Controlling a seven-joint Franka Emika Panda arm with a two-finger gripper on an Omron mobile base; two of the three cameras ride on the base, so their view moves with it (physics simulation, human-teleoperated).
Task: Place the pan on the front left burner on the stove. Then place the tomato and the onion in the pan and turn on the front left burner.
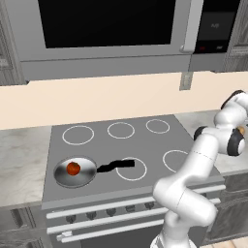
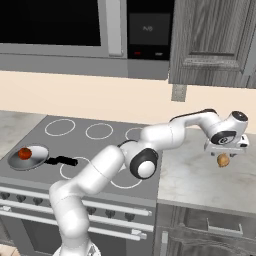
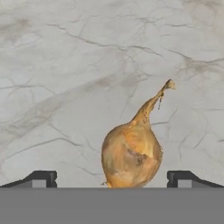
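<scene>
Left base view gives us no brand or label we can read: the dark microwave panel (image 1: pixel 216 25) at the upper right shows only faint pale marks and small red dots, too small to make out. Going from left to right, we see marbled grey counter (image 1: pixel 19 160), then the stove (image 1: pixel 160 143), a flat grey cooktop with six white rings, dark knobs and pale bar handles along its front. The pan (image 1: pixel 82 177) sits on the front left burner (image 1: pixel 60 165), its black handle (image 1: pixel 115 166) pointing right toward the middle front ring (image 1: pixel 131 168). The tomato (image 1: pixel 73 168) lies inside the pan. Above runs a cream wall, with the dark window of a microwave (image 1: pixel 106 22) over it. A small grey wall outlet (image 1: pixel 186 81) shows on the wall.

Right base view shows us grey wood cabinets (image 2: pixel 212 40) at the upper right, and the counter continuing right of the stove. Over that counter hangs the gripper (image 2: pixel 225 151), with the onion (image 2: pixel 223 160) just under it.

Hand view shows us the onion lying on the veined marble, its pointed tip aimed up and to the right. The two dark fingertips (image 3: pixel 41 178) stand wide apart on either side of the bulb, not touching it.
</scene>
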